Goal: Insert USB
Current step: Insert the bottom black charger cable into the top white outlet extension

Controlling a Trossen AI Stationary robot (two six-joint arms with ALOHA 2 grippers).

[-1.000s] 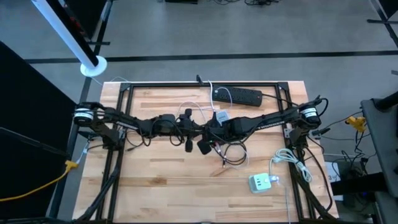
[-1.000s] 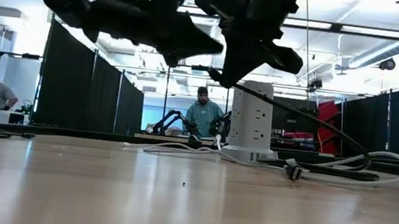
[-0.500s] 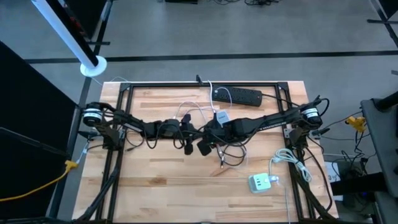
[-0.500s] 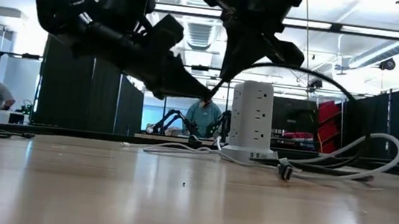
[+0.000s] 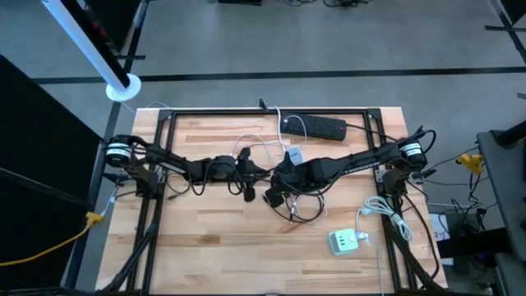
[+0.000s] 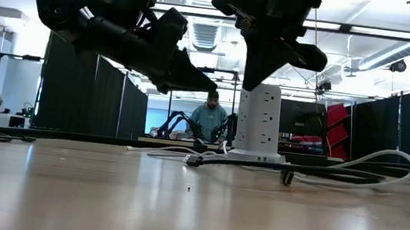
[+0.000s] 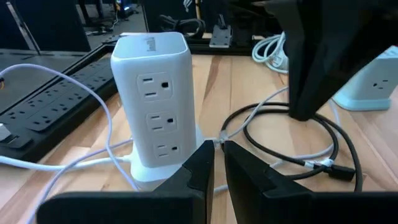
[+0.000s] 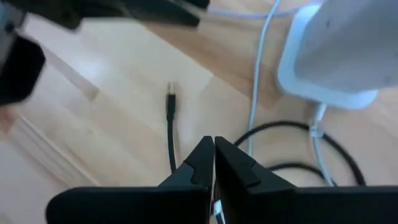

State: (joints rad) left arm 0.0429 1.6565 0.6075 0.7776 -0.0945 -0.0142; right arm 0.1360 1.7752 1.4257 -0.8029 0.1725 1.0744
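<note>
Since a second ago the black cable (image 6: 246, 164) has dropped out of the air and now lies flat on the bench (image 5: 205, 238), and the left arm has swung in lower, closer to the tower. The right pincer (image 8: 213, 152) hangs above the cable with its fingers pressed together on nothing; the plug (image 8: 170, 97) lies loose on the wood just beyond its tips. The left pincer (image 7: 218, 154) is nearly closed too, a thin gap between the fingers, empty, aimed at the base of the white tower (image 7: 155, 106). The cable looks light and limp, likely to coil and drag behind the plug, so a grip on the cord itself would let the end droop and twist. The plug is the only stiff part: small, hard and probably slick, best pinched across its flat body just behind the metal tip, leaving the tip free. I cannot make out the USB port from here. The tower seems light enough to slide when pushed, so the other pincer may need to steady it.
</note>
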